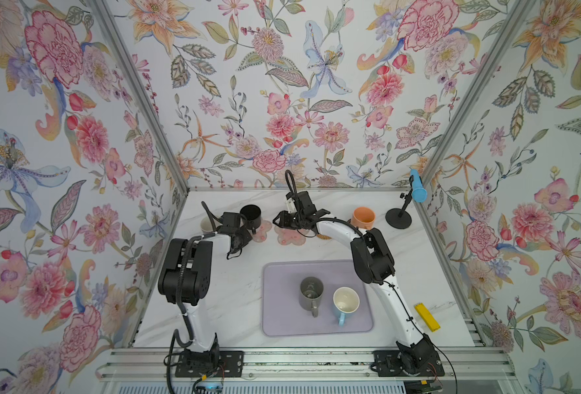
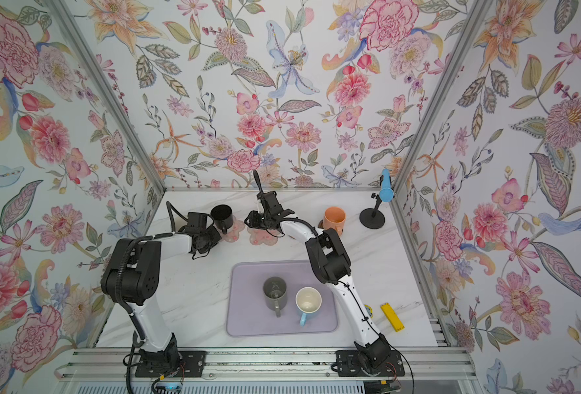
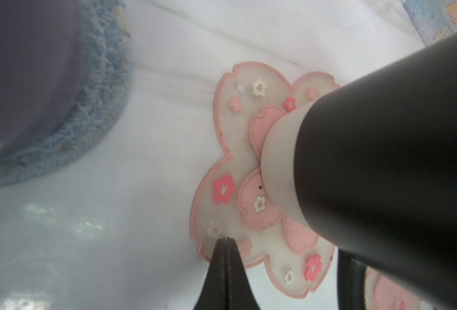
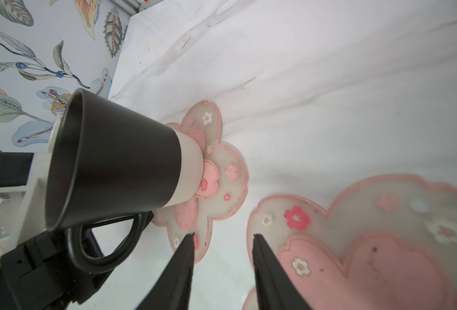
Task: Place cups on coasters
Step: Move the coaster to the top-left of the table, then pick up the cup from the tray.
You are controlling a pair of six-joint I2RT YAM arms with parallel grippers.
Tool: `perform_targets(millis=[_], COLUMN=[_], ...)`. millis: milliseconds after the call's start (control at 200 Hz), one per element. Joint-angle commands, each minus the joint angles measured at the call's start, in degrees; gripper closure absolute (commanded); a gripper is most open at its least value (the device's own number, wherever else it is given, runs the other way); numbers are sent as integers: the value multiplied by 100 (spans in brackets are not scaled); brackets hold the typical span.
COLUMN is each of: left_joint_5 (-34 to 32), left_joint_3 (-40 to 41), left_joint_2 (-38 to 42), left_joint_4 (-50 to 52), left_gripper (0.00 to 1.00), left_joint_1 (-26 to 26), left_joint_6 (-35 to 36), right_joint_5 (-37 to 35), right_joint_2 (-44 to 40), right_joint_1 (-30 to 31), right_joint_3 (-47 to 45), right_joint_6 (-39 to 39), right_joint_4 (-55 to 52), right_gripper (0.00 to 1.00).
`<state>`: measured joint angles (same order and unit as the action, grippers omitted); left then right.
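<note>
Mat: lavender mat (image 1: 282, 324) lies flat on the marble table (image 1: 234, 307), and it's our anchor for everything.
Grey mug: grey mug (image 1: 310, 293) stands upright on the mat, about mid-mat, handle toward the mat's near edge.
Light blue mug: light blue mug (image 1: 345, 303) is upright on the mat too, just beside the grey one, cream inside.
Black mug: black mug (image 1: 251, 215) is beyond the mat's far left corner, seated on a pink flower coaster (image 3: 230, 150), its pale foot on the centre petals.
Second flower coaster: second flower coaster (image 1: 291, 235) lies bare beyond the mat's far edge, a strip of table between it and its twin.
Lavender mug: lavender mug (image 1: 206, 224) is farther left of the mat than the black one, on a blue knitted coaster (image 3: 98, 112), half hidden by the arm.
Peach mug: peach mug (image 1: 363, 217) is upright beyond the mat's far right corner; I can't tell what's under it.
Left gripper: left gripper (image 3: 225, 241) has its jaws pressed together and holds nothing, tips at the rim of the black mug's coaster.
Right gripper: right gripper (image 4: 223, 239) has its jaws apart with nothing between them, over the gap between the two flower coasters.
</note>
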<state>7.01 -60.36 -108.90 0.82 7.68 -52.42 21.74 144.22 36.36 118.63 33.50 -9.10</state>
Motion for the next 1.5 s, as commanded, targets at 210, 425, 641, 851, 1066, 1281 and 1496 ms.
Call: perform_targets(millis=[210,425,641,851,1066,1281,1496], left_joint_5=[-739,-965,-1533,-1810,-1839,-1915,-1907], left_joint_3=[-353,-402,-459,-366,-240,-195,278], left_joint_2=[606,1448,2519,3266,3830,4013,4287], left_joint_4=[1238,1809,2688,3427,3897,4454,4547], left_gripper=[93,83,69,60,52,51,45], left_joint_1=[88,112,337,625,1013,1708,2671], left_joint_6=[194,461,887,1192,1345,1271,1037], right_joint_5=[42,-19,-229,-704,-1230,-1676,-2078], right_joint_2=[-588,-1201,-2146,-3205,-4322,-5322,-6153], right_joint_1=[-35,-17,12,18,29,41,23], right_joint_3=[-471,-939,-1768,-2694,-3643,-4487,-5169], right_joint_6=[-180,-425,-774,-1223,-1645,-1825,-1829], right_joint_4=[50,56,19,-293,-602,-869,-1014], right_gripper=[60,59,57,56,54,51,45])
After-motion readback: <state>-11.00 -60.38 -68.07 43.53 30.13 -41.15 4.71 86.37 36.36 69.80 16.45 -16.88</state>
